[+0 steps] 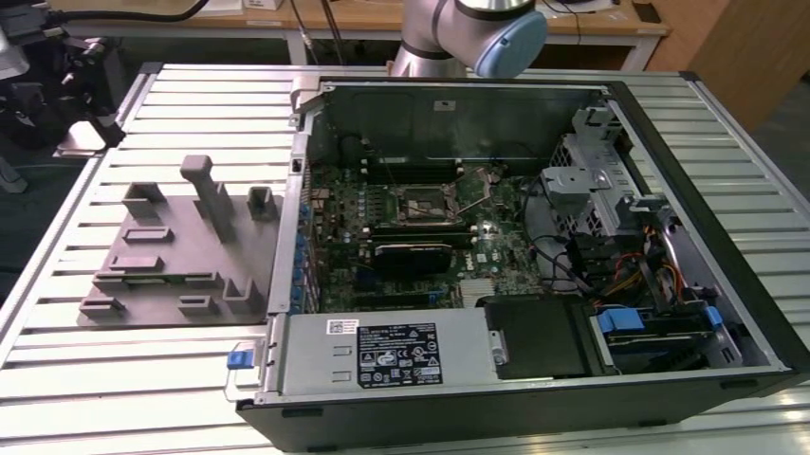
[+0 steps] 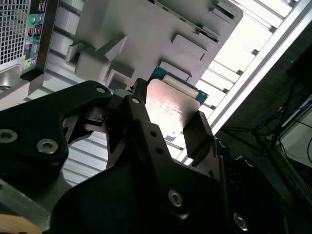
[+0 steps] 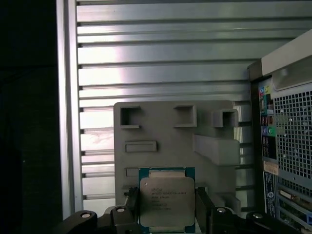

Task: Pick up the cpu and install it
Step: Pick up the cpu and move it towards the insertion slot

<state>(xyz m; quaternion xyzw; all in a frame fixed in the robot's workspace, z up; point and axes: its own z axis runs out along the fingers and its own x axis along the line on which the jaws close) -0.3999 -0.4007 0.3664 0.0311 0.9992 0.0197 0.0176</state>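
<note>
Gripper point(image 3: 166, 197) grips the cpu point(image 3: 165, 204) by two opposite edges, metal plate facing the wrist, over the grey parts fixture point(image 3: 165, 126) beside the computer case point(image 3: 287, 146), likely sparing its underside contacts.

A ribbed metal table point(image 1: 190, 104) under bright light, wooden desk point(image 1: 379, 17) behind.

Computer case point(image 1: 456, 118) set on slatted table point(image 1: 127, 398); parts tray point(image 1: 190, 227) laid beside it, on the exterior view's left. The cpu point(image 3: 167, 197) is held over the parts tray, clamped within the gripper point(image 3: 166, 204).
</note>
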